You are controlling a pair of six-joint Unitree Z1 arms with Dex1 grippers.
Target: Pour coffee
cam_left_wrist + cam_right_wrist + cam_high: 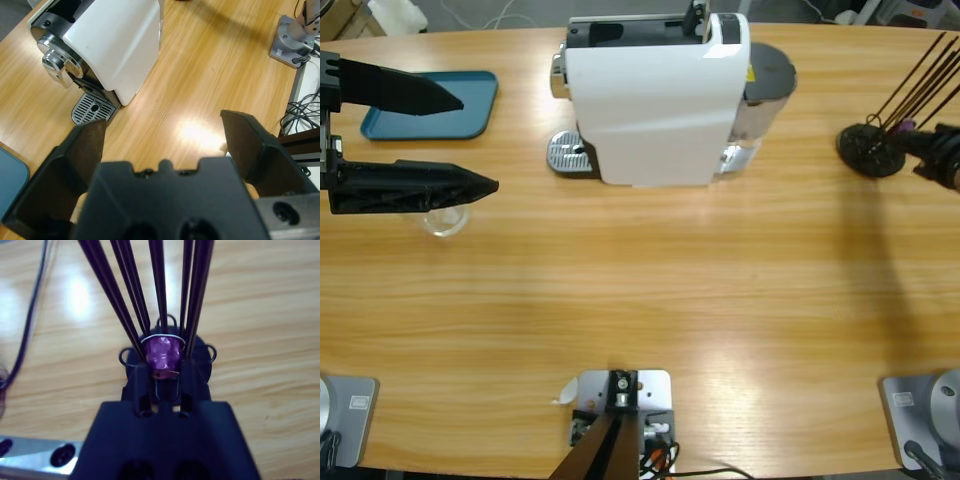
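Between the right hand's (161,385) jaws sits a purple capsule (161,354).

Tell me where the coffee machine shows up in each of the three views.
High view: the coffee machine stands at top centre, its drip tray at its lower left.
Left wrist view: upper left, beyond the open left hand, with the same drip tray below it.
Right wrist view: not in it; only the capsule rack and a purple capsule show.
Shared landmark: the drip tray.
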